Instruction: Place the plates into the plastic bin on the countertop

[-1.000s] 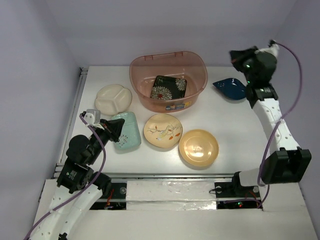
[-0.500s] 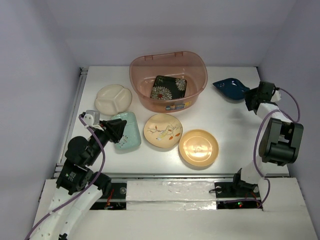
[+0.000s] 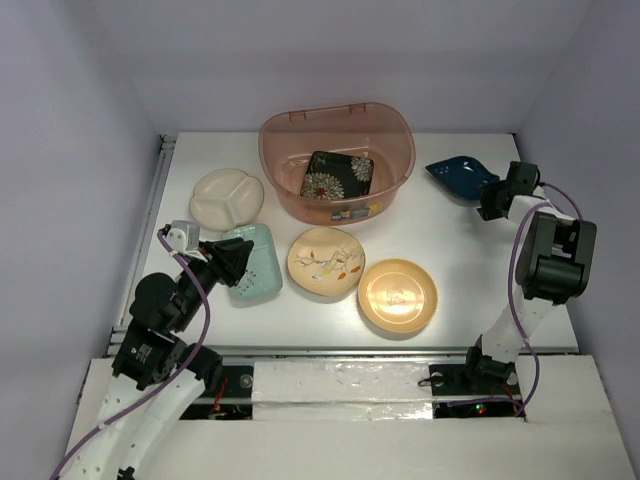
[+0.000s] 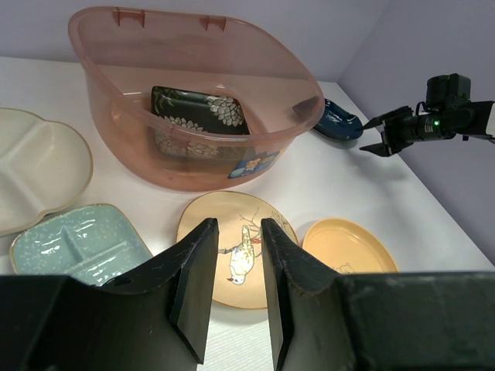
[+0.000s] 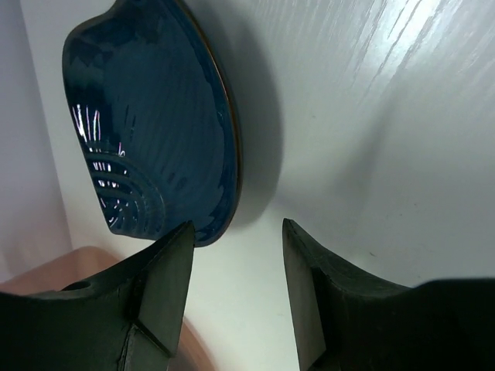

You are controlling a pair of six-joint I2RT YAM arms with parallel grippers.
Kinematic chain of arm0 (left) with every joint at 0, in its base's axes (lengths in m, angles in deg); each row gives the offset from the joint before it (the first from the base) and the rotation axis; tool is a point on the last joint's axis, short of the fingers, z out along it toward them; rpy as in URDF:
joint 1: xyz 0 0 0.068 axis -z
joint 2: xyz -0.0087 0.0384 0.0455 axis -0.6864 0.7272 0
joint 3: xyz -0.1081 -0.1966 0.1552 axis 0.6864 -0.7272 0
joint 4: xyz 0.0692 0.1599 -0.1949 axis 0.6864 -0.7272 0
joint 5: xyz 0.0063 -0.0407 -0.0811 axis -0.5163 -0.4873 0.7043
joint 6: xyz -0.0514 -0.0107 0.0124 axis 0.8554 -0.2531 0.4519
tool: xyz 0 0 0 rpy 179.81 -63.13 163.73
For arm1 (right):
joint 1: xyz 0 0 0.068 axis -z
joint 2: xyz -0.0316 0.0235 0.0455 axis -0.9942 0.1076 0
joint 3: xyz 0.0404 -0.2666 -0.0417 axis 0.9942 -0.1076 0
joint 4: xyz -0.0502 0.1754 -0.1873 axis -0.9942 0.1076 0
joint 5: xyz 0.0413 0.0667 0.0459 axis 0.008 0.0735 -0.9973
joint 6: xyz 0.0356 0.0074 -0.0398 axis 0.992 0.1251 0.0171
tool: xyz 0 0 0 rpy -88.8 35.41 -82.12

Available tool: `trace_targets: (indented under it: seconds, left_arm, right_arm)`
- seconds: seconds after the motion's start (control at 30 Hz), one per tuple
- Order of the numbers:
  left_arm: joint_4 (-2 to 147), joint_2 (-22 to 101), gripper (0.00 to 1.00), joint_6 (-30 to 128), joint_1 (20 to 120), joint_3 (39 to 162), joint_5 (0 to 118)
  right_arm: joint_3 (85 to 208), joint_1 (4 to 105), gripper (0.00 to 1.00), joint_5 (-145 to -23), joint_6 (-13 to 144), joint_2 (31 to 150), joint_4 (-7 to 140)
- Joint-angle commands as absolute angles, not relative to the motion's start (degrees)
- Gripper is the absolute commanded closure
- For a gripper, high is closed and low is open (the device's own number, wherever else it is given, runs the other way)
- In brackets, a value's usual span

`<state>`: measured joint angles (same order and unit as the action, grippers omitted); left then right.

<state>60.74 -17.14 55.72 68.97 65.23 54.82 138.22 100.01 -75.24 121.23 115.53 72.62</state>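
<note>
The plastic bin [image 3: 337, 160] stands at the back centre of the countertop [image 3: 450, 240] with the black flowered plate [image 3: 337, 175] inside it. On the countertop lie the cream divided plate [image 3: 226, 196], the mint-green plate [image 3: 255, 260], the floral plate [image 3: 325, 261], the orange plate [image 3: 397, 295] and the dark-blue leaf plate [image 3: 460, 176]. My left gripper [image 3: 236, 264] hovers over the mint plate's near edge, its jaws a little apart and empty [image 4: 238, 224]. My right gripper [image 3: 490, 200] is low beside the blue plate [image 5: 147, 131], open [image 5: 236, 228], with the plate's rim just off one fingertip.
Purple walls close in the back and both sides. A metal rail [image 3: 160, 190] runs along the left edge of the countertop. The right arm's folded links [image 3: 555, 260] stand over the right side.
The right arm has dropped from high at the back right down to the countertop beside the blue plate, and its jaws have opened. The left jaws have parted slightly.
</note>
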Motion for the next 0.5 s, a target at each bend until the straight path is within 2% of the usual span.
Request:
trace_targets:
  seconds: [0.0,0.3,0.47]
  left_arm:
    - [62.9,-17.8,0.74,55.4,68.7,66.3,55.6]
    - [63.0,-17.7,0.73,55.4,68.7,66.4,55.3]
    - [62.9,-17.4,0.73,55.4,68.7,66.3,55.0]
  right_arm:
    - [141.7,100.2,0.45,-78.0,123.9,117.2,73.2]
    - [143.8,100.2,0.49,-78.6,128.2,120.1,74.0]
    - [145.8,100.2,0.56,-77.9,130.2,121.2,76.2]
